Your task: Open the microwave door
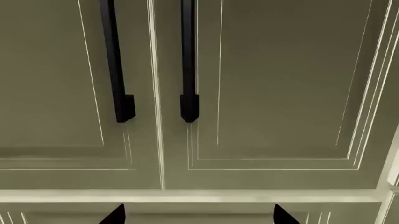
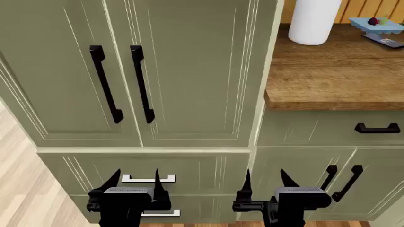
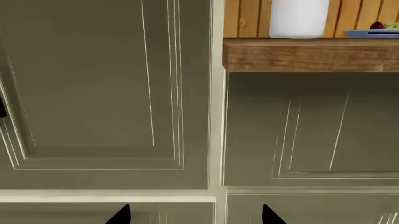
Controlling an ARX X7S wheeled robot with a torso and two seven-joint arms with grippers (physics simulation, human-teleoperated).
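The microwave is out of view in every frame. My left gripper (image 2: 136,179) hangs low in the head view, open, in front of the drawers of the tall olive cabinet (image 2: 189,71). To its right my right gripper (image 2: 265,178) is also open, near the seam between the tall cabinet and the lower unit. Neither holds anything. In the left wrist view the left gripper (image 1: 198,214) faces two cabinet doors with black bar handles (image 1: 188,70). The right gripper (image 3: 194,214) in its wrist view faces the cabinet door panel (image 3: 106,93) and the counter's underside.
A wooden countertop (image 2: 334,71) lies at the right with a white cylinder (image 2: 314,21) and a blue tray (image 2: 379,23) at the back. Below it are a drawer with a black handle (image 2: 377,127) and doors. Two white drawer pulls (image 2: 148,178) sit under the tall cabinet. Wood floor (image 2: 19,179) at left.
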